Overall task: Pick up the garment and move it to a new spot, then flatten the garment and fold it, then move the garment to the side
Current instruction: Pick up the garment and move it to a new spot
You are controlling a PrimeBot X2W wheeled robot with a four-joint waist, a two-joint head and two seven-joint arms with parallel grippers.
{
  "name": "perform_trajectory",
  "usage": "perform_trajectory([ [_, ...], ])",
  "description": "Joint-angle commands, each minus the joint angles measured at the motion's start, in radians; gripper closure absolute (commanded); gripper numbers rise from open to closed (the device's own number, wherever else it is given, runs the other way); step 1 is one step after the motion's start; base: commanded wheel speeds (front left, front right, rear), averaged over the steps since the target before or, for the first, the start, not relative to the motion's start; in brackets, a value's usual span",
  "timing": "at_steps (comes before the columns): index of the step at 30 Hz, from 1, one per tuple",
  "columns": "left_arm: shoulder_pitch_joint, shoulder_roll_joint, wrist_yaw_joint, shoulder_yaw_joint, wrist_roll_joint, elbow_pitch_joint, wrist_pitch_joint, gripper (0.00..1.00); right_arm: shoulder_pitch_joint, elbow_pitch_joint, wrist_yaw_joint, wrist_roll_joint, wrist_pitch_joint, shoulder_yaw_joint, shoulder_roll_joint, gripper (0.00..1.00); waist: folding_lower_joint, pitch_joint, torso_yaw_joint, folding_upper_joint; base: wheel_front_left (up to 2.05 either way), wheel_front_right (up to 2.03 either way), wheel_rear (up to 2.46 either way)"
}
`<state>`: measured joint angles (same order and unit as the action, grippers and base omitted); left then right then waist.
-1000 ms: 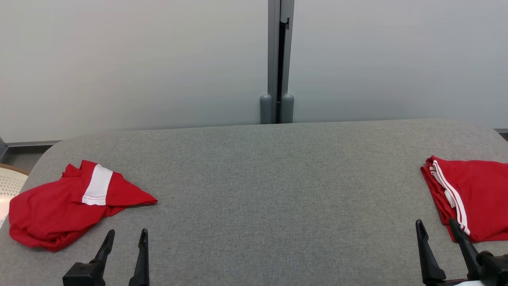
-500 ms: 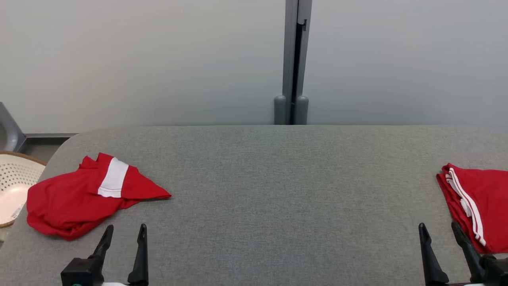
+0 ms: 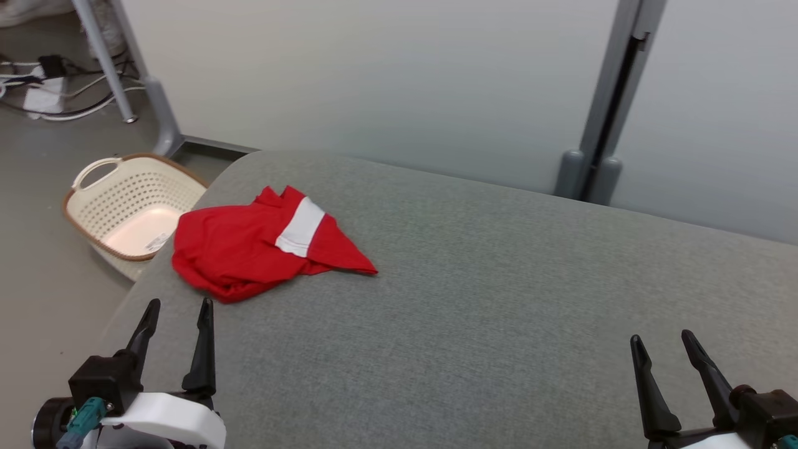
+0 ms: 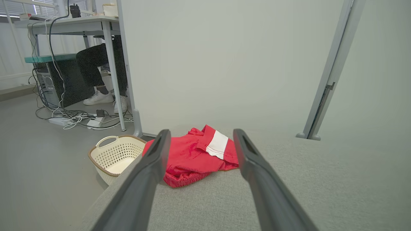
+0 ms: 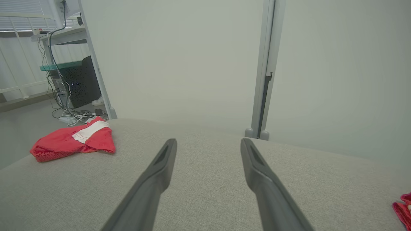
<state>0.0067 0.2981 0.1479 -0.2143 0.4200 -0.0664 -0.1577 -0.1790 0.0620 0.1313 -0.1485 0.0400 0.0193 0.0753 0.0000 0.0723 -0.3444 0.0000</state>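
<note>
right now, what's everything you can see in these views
garment: one, red with white band, crumpled at table's left end
second garment: one, red, lower right edge of right wrist view
table: one, grey fabric top
basket: one, cream, brown rim, on floor by the table's left end
partition panels: two, pale grey, behind table
desk: one, pale, far left, over cables
person's legs: two, dark trousers, white shoes, under desk
left claw: one, dark, open
right claw: one, dark, open

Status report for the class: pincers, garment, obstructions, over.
Left pincer, right pincer open, empty. Red garment crumpled on table, left end, untouched. Basket on floor, off the path.
</note>
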Motion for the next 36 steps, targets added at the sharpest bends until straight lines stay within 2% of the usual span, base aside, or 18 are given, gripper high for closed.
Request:
perform_trajectory([
  [1,-0.028,0.007,-0.011,0.009,0.008,-0.019,-0.016,0.00,0.012,0.008,-0.001,0.000,-0.002,0.002,0.002,0.00,0.0000,-0.014,-0.067,0.0000,0.00,0.00,0.00],
  [15,-0.063,0.011,-0.023,-0.004,0.001,-0.082,-0.047,0.00,0.022,0.007,-0.001,-0.002,-0.004,0.002,0.013,0.00,0.0000,-0.012,-0.104,0.0000,0.00,0.00,0.00],
  [24,-0.145,-0.002,-0.051,-0.018,0.013,-0.145,-0.055,0.00,0.037,0.029,-0.001,-0.002,-0.021,0.006,0.020,0.00,0.0000,-0.046,-0.082,0.0000,0.00,0.00,0.00],
  [26,-0.185,-0.009,-0.062,-0.015,0.026,-0.169,-0.056,0.00,0.053,0.043,-0.001,-0.006,-0.033,0.005,0.023,0.00,0.0000,-0.086,-0.061,0.0000,0.00,0.00,0.00],
  [30,-0.301,-0.019,-0.094,-0.002,0.051,-0.238,-0.061,0.00,0.126,0.086,-0.001,0.011,-0.068,0.015,0.077,0.00,0.0000,-0.219,0.004,0.0000,0.00,0.00,0.00],
  [36,-0.506,-0.016,-0.160,0.020,0.091,-0.406,-0.067,0.00,0.247,0.141,-0.001,0.010,-0.099,0.013,0.135,0.00,0.0000,-0.423,0.101,0.0000,0.00,0.00,0.00],
])
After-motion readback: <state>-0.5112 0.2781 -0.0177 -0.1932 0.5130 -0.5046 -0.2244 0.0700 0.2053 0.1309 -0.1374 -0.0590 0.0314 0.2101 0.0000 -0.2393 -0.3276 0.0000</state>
